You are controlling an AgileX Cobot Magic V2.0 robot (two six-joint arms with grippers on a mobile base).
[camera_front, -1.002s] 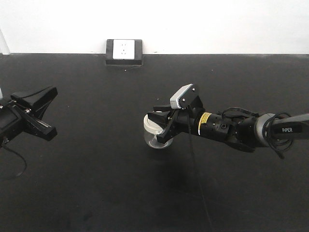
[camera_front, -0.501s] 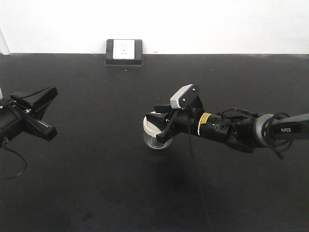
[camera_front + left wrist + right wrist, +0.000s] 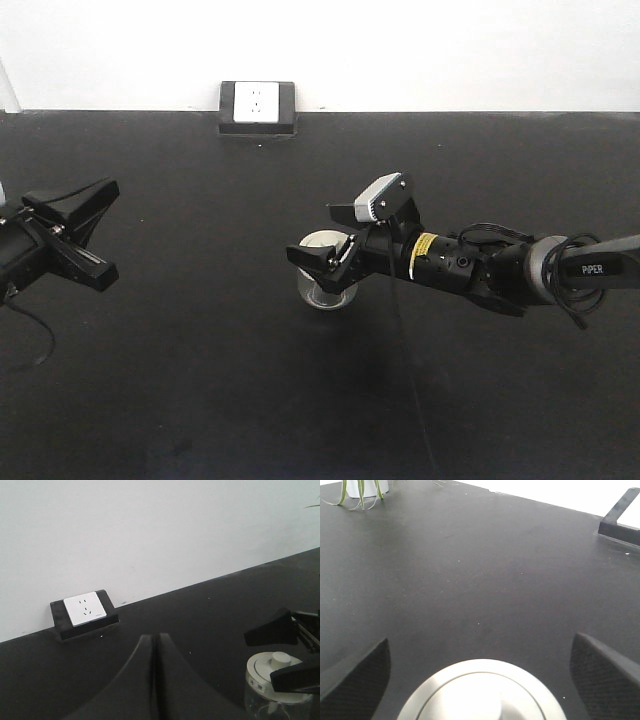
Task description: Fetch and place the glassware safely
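The glassware (image 3: 319,291), a squat clear jar with a cream-white knobbed lid, stands upright on the black table (image 3: 200,380) near the middle. My right gripper (image 3: 325,236) is open around it, one finger on each side, with gaps to the lid. From the right wrist the lid (image 3: 480,695) fills the bottom centre, and the right gripper (image 3: 480,640) shows both fingers far apart. At the far left my left gripper (image 3: 112,188) is shut and empty. Its wrist view shows the left gripper (image 3: 152,639) with fingers pressed together and the jar (image 3: 275,672) at the lower right.
A black-framed white wall socket (image 3: 257,105) sits at the table's back edge against the white wall; it also shows in the left wrist view (image 3: 85,609). A potted plant (image 3: 360,490) stands at a far corner in the right wrist view.
My right gripper has opened, letting go of the jar's lid. The jar still stands in the same spot on the table. The left arm has not moved.
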